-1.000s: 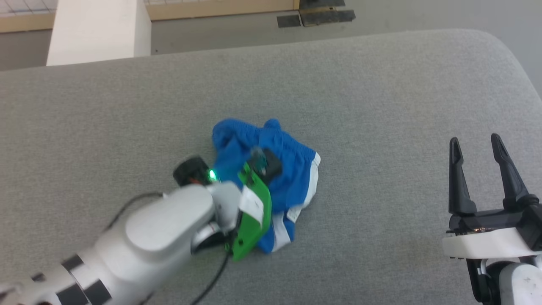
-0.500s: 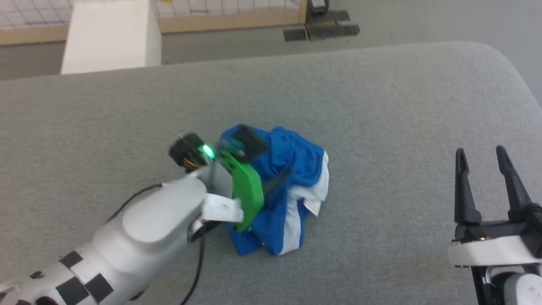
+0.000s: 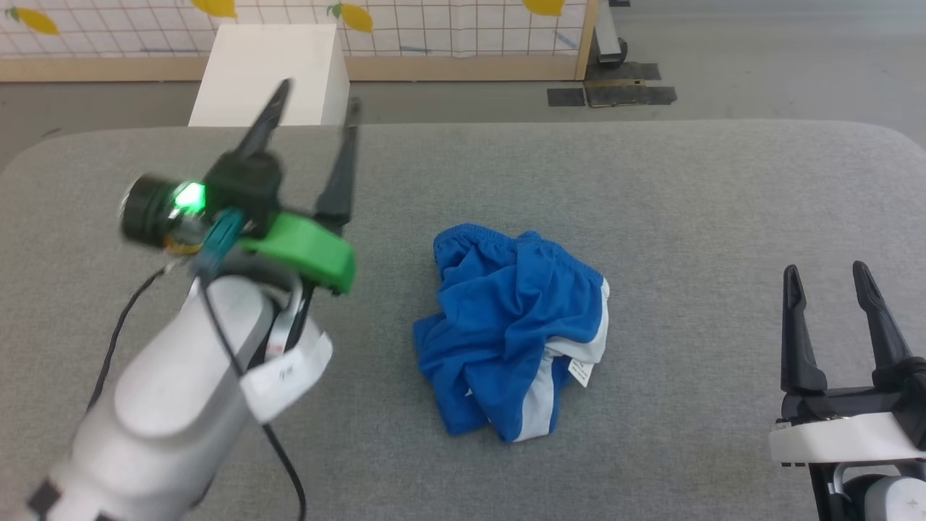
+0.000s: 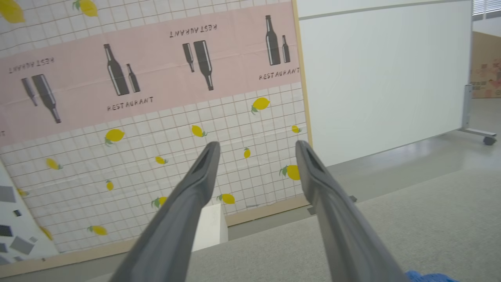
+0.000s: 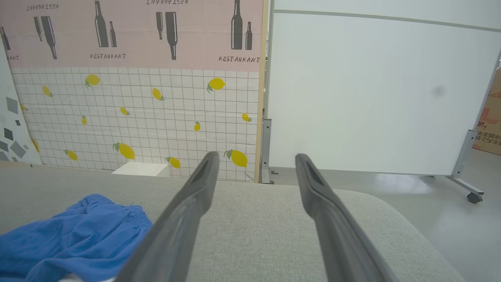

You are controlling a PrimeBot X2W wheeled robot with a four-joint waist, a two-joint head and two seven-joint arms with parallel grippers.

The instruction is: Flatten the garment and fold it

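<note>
left hand [image 3: 318, 98] lifted off garment [image 3: 506, 325], released, empty | garment crumpled | right hand [image 3: 826, 271] released, well apart

The garment [image 3: 506, 318], lying between the two end effectors, is thin, soft blue cloth with a faint sheen, crumpled, with smooth white panels. Under it the worktop [image 3: 687, 202] is covered in matt grey woven cloth, slightly rough. The right end effector [image 3: 826, 268] has dark matt plastic fingers. Behind the left end effector [image 3: 319, 96] a glossy green plastic bracket [image 3: 307, 253] sits on a smooth pale forearm shell [image 3: 173, 383]. Beyond the fingertips, the floor [image 3: 759, 65] looks smooth and lightly glossy.
</note>
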